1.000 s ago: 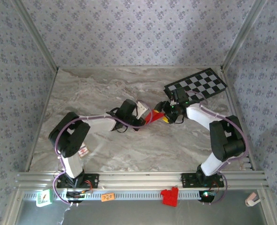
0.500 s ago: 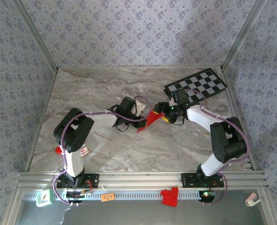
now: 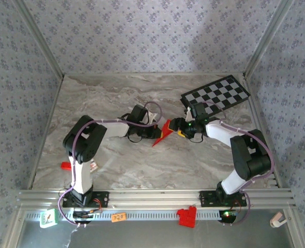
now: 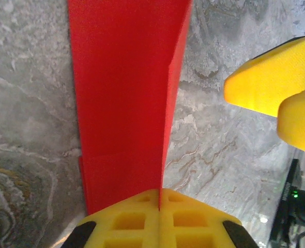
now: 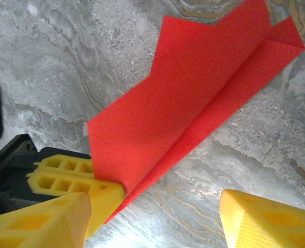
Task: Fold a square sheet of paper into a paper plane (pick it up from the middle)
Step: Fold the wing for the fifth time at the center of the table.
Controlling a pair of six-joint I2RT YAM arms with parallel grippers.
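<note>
Top view: we see the paper plane point(image 3: 162, 134) mid-table, one end pinched in the left gripper point(image 3: 157, 128); the right gripper point(image 3: 180, 130) is just beside it, the checkered board point(image 3: 217, 93) behind, a red bracket point(image 3: 187, 217) on the near rail.
Left wrist: jaws clamped on the red fold; yellow fingers of the other arm close by.
Right wrist: we find its fingers apart, holding nothing.
</note>
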